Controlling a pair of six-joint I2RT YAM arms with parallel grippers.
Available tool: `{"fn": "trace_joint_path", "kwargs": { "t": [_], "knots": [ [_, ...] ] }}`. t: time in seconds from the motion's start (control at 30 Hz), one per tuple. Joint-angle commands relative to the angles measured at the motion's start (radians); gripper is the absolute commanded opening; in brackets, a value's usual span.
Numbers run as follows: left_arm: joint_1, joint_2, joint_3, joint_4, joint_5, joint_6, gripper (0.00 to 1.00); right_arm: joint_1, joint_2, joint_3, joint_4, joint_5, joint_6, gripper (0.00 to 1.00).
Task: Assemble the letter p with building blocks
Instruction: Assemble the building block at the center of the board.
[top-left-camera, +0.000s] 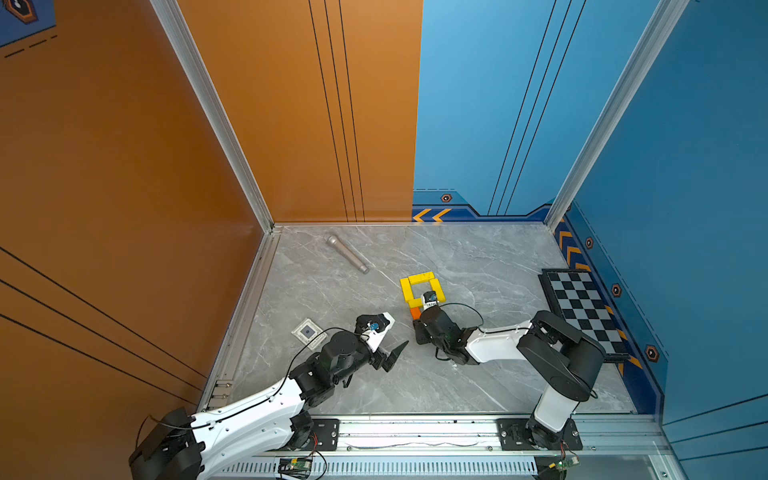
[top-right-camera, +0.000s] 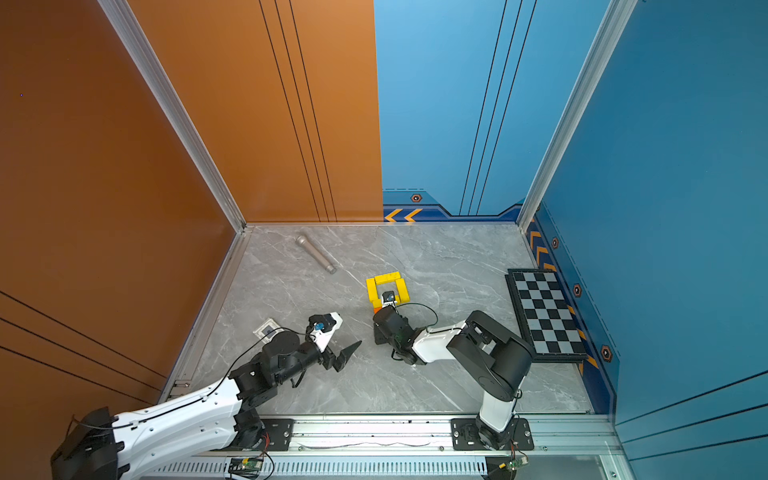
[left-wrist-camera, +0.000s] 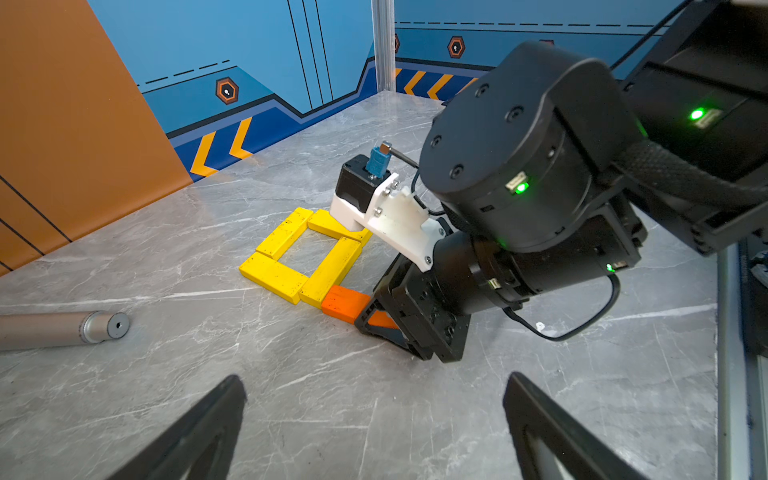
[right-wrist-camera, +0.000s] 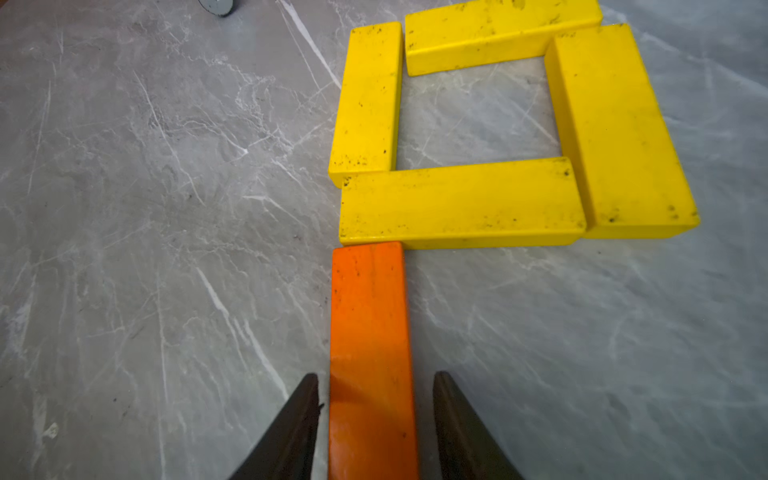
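Four yellow building blocks (right-wrist-camera: 461, 203) lie flat in a square loop (top-left-camera: 420, 276) at mid table. An orange block (right-wrist-camera: 370, 324) lies as a stem with its end against the loop's lower left corner, so together they make the letter p (left-wrist-camera: 274, 272). My right gripper (right-wrist-camera: 376, 376) straddles the near end of the orange block. Its jaws are open, with a thin gap on either side. In both top views the right wrist hides most of the orange block (top-left-camera: 414, 312) (top-right-camera: 377, 309). My left gripper (top-left-camera: 399, 329) (left-wrist-camera: 376, 378) hovers wide open and empty to the left of the letter.
A grey metal cylinder (top-left-camera: 347, 253) lies at the back left. A small square grey tile (top-left-camera: 308, 331) sits by the left arm. A checkerboard (top-left-camera: 582, 309) lies along the right wall. Orange and blue walls enclose the marble tabletop (top-left-camera: 478, 257).
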Motion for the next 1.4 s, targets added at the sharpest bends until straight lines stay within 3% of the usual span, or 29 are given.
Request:
{"fn": "trace_joint_path", "kwargs": {
  "t": [0.0,0.27,0.43,0.5,0.53,0.73,0.93,1.07,1.2,1.37],
  "knots": [
    [0.005,-0.008,-0.009,0.016,-0.012,-0.002,0.99,-0.009,0.047,-0.066,-0.175,-0.004,0.005,0.48],
    [0.005,-0.013,-0.009,0.015,-0.012,-0.003,0.99,0.008,0.001,-0.108,-0.123,0.003,0.006,0.50],
    [0.005,-0.011,-0.009,0.015,-0.009,-0.004,0.99,0.042,-0.066,-0.163,-0.071,0.051,0.000,0.70],
    [0.005,-0.013,-0.009,0.015,-0.006,-0.003,0.99,0.052,-0.087,-0.171,-0.072,0.063,-0.004,0.86],
    [0.005,-0.014,-0.009,0.015,-0.003,0.000,0.99,0.056,-0.095,-0.174,-0.073,0.067,-0.007,0.99],
    [0.005,-0.018,-0.012,0.015,-0.008,0.001,0.99,0.085,-0.194,-0.219,-0.073,0.149,-0.017,1.00],
    [0.005,-0.016,-0.013,0.015,-0.077,-0.004,0.99,0.085,-0.470,-0.290,-0.107,0.255,-0.089,1.00],
    [0.011,-0.030,-0.025,0.012,-0.214,-0.018,0.99,-0.019,-0.740,-0.324,-0.177,0.304,-0.192,1.00],
    [0.015,-0.098,-0.051,0.010,-0.214,-0.008,0.99,-0.216,-0.981,-0.384,-0.128,0.259,-0.288,1.00],
    [0.017,-0.121,-0.057,0.006,-0.280,-0.004,0.99,-0.398,-0.981,-0.351,-0.096,0.176,-0.395,1.00]
  ]
}}
